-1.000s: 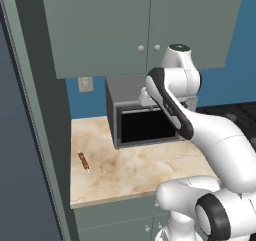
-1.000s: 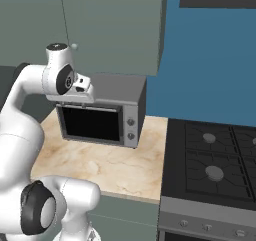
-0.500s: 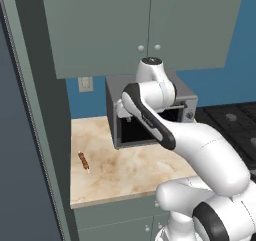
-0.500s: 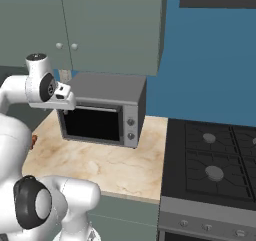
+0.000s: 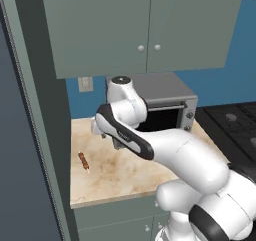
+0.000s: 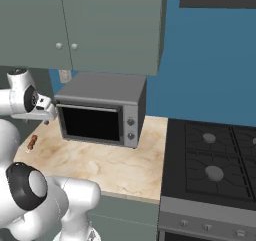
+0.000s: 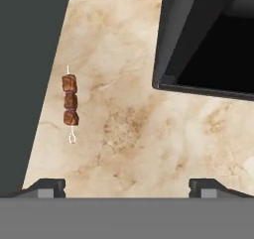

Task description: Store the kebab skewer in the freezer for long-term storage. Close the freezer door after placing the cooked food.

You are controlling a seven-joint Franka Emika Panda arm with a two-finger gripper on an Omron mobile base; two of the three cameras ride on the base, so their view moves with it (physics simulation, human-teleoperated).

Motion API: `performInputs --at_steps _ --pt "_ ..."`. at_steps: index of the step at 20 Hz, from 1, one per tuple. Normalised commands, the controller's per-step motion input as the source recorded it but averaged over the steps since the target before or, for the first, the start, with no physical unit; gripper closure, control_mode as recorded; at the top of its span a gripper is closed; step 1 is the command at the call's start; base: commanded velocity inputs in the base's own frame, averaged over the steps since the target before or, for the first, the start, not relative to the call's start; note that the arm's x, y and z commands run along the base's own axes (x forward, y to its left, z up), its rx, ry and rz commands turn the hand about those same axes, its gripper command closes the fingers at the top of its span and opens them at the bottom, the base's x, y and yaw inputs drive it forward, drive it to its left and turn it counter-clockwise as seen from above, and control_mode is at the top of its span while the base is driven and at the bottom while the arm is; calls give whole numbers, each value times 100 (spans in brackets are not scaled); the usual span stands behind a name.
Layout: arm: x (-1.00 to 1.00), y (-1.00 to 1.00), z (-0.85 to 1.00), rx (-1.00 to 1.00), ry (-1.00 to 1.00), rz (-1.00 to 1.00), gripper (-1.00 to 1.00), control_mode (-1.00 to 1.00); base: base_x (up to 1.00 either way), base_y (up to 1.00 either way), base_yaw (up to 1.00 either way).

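Note:
The kebab skewer lies flat on the marble counter near its left edge, a pale stick with three reddish-brown meat chunks. My gripper hangs above the counter between the skewer and the microwave, pointing down, open and holding nothing. In the hand view the skewer sits above and slightly right of the left fingertip. The slate-grey freezer rises just left of the counter; the freezer door's state cannot be told.
A grey microwave stands at the back of the counter, right of my hand. Wall cabinets hang above. A black stove adjoins the counter on the right. An outlet is on the blue wall.
The arm has swung left from in front of the microwave to above the counter's left part, and the hand has dropped lower. The skewer has not moved; the jaws stay open.

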Motion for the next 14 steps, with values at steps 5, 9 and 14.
performInputs --at_steps 5,9,14 --pt "0 35 -55 0 6 3 -100 -100 0 0 0" --pt "0 20 -43 0 1 6 -100 -100 0 0 0" --pt "0 31 -41 -1 1 11 -100 -100 0 0 0"
